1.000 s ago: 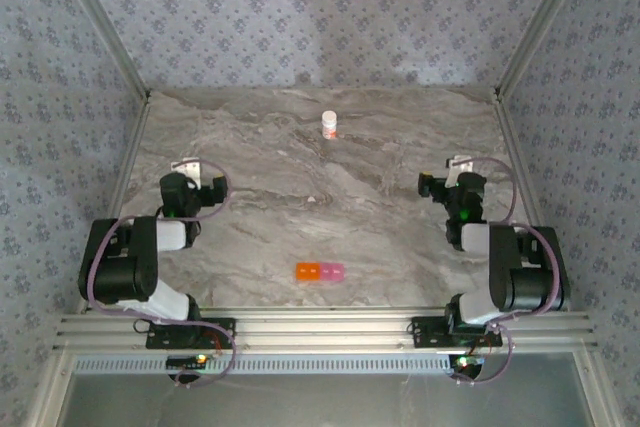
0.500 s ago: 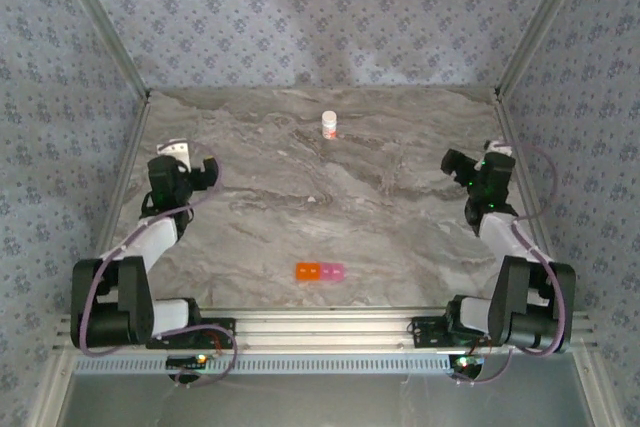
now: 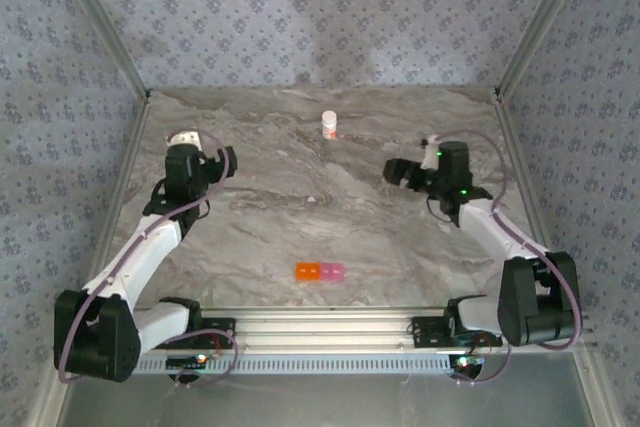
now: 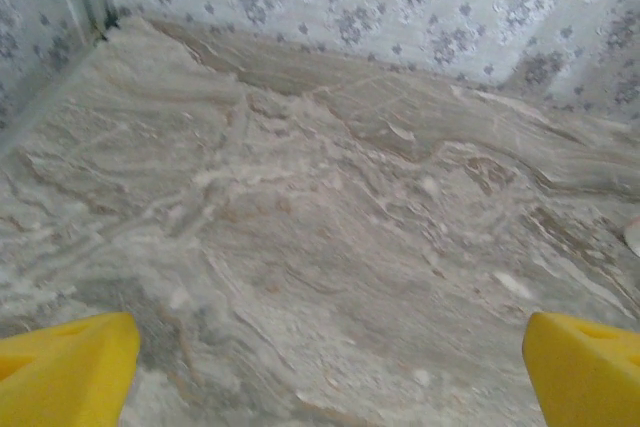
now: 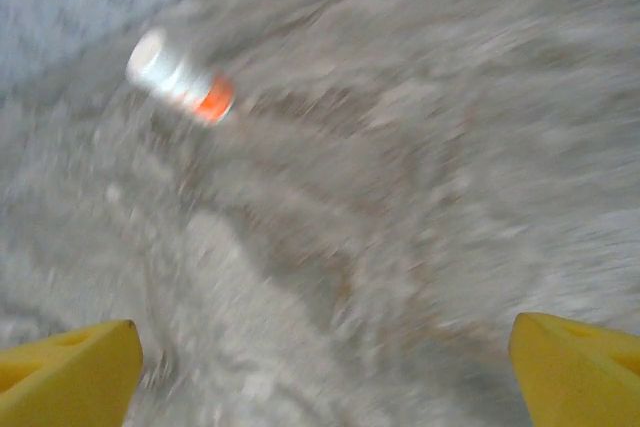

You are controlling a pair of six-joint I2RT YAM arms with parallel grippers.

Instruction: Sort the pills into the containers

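Down near the front edge of the marble worktop [image 3: 250, 247], the strip of containers [image 3: 320, 272] lies flat, orange to pink, well apart from both arms. Over the left side, the left claw [image 3: 222, 161] hangs with fingers spread wide and nothing between them. The right claw [image 3: 393, 172] is likewise wide open and empty. A small white-capped bottle [image 3: 329, 125] stands near the back; it is blurred in the right wrist view.

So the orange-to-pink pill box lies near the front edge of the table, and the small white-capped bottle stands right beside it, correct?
Not quite. The pill box does lie near the front edge, but the bottle stands far from it, at the back. The top view shows this.
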